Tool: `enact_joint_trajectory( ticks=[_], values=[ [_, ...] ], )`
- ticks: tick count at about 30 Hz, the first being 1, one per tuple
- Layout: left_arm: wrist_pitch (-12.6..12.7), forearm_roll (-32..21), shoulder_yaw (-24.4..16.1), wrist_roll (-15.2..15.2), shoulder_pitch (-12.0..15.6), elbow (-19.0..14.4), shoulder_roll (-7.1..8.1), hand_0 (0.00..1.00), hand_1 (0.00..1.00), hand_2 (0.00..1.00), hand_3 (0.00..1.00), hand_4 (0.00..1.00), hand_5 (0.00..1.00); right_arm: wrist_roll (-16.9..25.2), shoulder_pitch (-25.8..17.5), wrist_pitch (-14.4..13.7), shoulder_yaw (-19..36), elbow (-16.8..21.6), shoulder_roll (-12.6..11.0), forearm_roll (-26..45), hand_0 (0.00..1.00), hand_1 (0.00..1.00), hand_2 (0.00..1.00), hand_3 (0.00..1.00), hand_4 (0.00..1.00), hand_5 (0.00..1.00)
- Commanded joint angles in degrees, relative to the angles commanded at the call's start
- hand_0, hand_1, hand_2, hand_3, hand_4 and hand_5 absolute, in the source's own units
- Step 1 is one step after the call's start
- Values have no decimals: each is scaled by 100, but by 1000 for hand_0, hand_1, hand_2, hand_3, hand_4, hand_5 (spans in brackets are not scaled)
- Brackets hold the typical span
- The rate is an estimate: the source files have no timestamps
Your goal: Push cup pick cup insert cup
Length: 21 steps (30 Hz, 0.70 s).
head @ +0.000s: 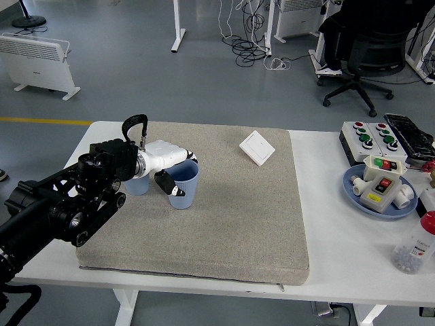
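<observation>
A light blue cup [185, 186] stands upright on the grey mat [231, 204], left of centre. My left hand [173, 170], white with black fingertips, is around it from the left: fingers behind its far side, thumb against its near side. A second light blue cup [136, 183] stands just behind my wrist to the left, mostly hidden by the arm. My right arm does not show.
A white wall switch [257, 147] lies at the mat's far side. On the table's right are a button box [368, 137], a blue plate [355, 192] with switch parts, and a plastic jar [414, 244] near the edge.
</observation>
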Motion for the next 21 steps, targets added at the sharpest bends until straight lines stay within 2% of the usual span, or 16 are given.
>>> enact_joint_trajectory(
  ticks=[1,2,5,9,13,14,16,19,20,21],
  values=[
    [-6,-19,-7,1,15,-28,9,427,565,617,500,540,65,-1,-5,-1,3,0,0,-7,695,599,613,546,116,428],
    [-9,-27,-10,2,21,-40,13,429,550,551,479,483,2,-1,-8,-1,5,0,0,-10,696,599,613,546,116,428],
    [-64,-57,-49,33,59,-161,46,429,550,551,479,483,2,-3,-15,-4,7,0,3,-8,696,599,613,546,116,428],
    [-174,-99,-74,107,99,-507,150,436,536,522,467,459,2,-1,-24,-10,22,0,9,-16,695,599,613,546,116,427],
    [-407,-246,-238,278,127,-1253,343,436,536,522,467,459,2,10,-30,-22,54,0,18,-3,695,599,613,546,116,427],
    [-451,-271,-284,312,112,-1383,369,431,529,513,458,491,2,12,-26,-23,58,0,18,-1,695,600,613,546,117,427],
    [-622,-353,-485,445,34,-1712,455,431,529,513,458,491,2,15,-12,-23,64,0,17,3,695,600,613,546,117,427],
    [-779,-449,-696,564,-75,-1921,544,431,529,513,458,491,2,17,-5,-23,61,0,15,23,695,600,613,546,117,427],
    [-867,-505,-818,625,-167,-1938,607,432,524,507,456,539,2,17,0,-23,61,0,11,28,695,600,613,546,117,425],
    [-896,-523,-865,644,-198,-1944,627,432,524,507,456,539,2,17,1,-22,62,0,10,30,695,600,613,546,117,425]
  ],
)
